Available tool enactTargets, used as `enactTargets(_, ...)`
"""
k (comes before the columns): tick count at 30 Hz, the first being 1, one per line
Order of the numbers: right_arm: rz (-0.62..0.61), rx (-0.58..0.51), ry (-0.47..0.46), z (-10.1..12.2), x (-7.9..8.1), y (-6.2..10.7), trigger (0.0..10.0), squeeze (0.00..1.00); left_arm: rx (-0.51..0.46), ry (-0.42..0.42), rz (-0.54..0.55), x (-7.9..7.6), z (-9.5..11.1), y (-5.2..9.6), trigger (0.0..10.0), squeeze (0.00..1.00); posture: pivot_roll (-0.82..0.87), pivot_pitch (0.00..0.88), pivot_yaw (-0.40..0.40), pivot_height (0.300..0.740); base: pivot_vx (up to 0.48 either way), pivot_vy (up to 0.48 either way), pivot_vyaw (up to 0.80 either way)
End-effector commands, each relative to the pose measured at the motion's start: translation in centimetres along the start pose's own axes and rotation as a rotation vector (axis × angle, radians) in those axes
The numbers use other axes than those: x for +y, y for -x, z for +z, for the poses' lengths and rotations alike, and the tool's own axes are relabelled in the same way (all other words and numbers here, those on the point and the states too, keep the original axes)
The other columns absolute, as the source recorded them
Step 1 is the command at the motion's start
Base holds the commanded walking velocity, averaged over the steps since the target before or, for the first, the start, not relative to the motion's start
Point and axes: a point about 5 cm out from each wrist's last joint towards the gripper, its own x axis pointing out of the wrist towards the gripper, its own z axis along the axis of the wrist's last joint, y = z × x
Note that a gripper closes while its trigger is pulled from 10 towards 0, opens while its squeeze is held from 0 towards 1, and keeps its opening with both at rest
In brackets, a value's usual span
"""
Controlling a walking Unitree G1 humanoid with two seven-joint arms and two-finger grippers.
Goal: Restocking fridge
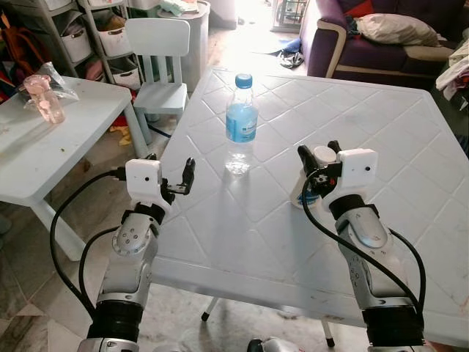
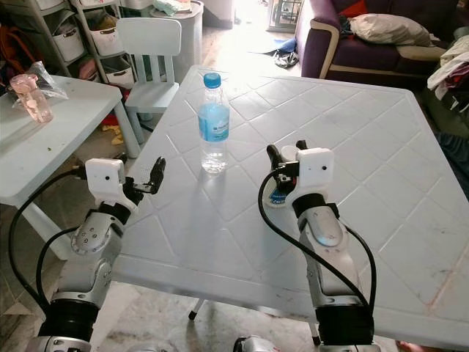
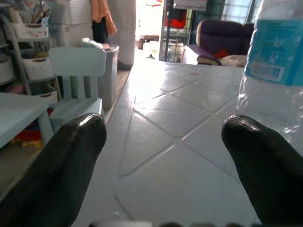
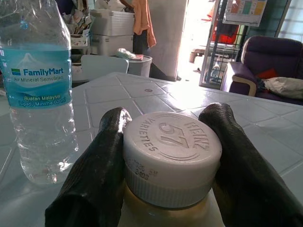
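Note:
A clear water bottle (image 1: 240, 121) with a blue cap and blue FamilyMart label stands upright near the middle of the white plastic table (image 1: 242, 235). To its right stands a sauce bottle (image 4: 173, 151) with a white Heinz cap. My right gripper (image 1: 319, 152) is shut on that bottle, one black finger on each side of the cap. My left gripper (image 3: 163, 125) hovers open over the table's left edge, left of the water bottle, with nothing between its fingers.
A smaller white table (image 1: 51, 158) with a pink cup (image 1: 45, 99) stands to the left. A white child's chair (image 1: 157, 66) and storage shelves (image 1: 88, 37) are behind it. A purple sofa (image 1: 381, 44) is at the far right.

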Motion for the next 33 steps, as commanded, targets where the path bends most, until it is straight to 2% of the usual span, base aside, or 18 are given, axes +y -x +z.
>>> enactTargets(1,-0.007,0.004,-0.008,-0.01,-0.10,-0.13,0.0,0.00,0.036,-0.007,0.029,0.20,-0.39,0.07,10.0,0.00,0.05,0.035,-0.020,0.740,0.000,0.000,0.00)
enactTargets(13,-0.013,0.006,-0.057,-0.45,0.49,0.59,0.0,0.00,0.066,-0.017,0.064,0.60,-0.79,0.31,10.0,0.00,0.06,0.034,-0.018,0.740,-0.067,0.000,0.00)
enactTargets(14,-0.012,0.007,-0.060,-0.50,0.60,0.64,4.5,0.00,0.068,-0.019,0.065,0.66,-0.83,0.38,10.0,0.00,0.06,0.034,-0.018,0.740,-0.296,0.000,0.00)
enactTargets(15,-0.012,0.008,-0.062,-0.52,0.67,0.66,4.5,0.00,0.069,-0.021,0.065,0.69,-0.86,0.42,10.0,0.00,0.06,0.034,-0.018,0.740,-0.296,0.000,0.00)
enactTargets(16,-0.010,0.010,-0.066,-0.57,0.78,0.70,5.9,0.00,0.071,-0.023,0.065,0.72,-0.90,0.48,10.0,0.00,0.06,0.035,-0.018,0.740,-0.304,0.000,0.00)
enactTargets(17,-0.009,0.011,-0.067,-0.58,0.80,0.70,5.9,0.00,0.071,-0.023,0.065,0.72,-0.91,0.48,10.0,0.00,0.06,0.035,-0.018,0.740,-0.304,0.000,0.00)
enactTargets(18,-0.008,0.013,-0.067,-0.62,0.83,0.70,10.0,0.00,0.072,-0.024,0.066,0.71,-0.90,0.48,10.0,0.00,0.06,0.035,-0.018,0.740,-0.315,0.000,0.00)
enactTargets(33,-0.038,0.018,-0.074,-0.70,0.53,0.58,10.0,0.00,0.072,-0.030,0.058,0.68,-0.75,0.41,10.0,0.00,0.06,0.035,-0.015,0.740,-0.325,0.000,0.00)
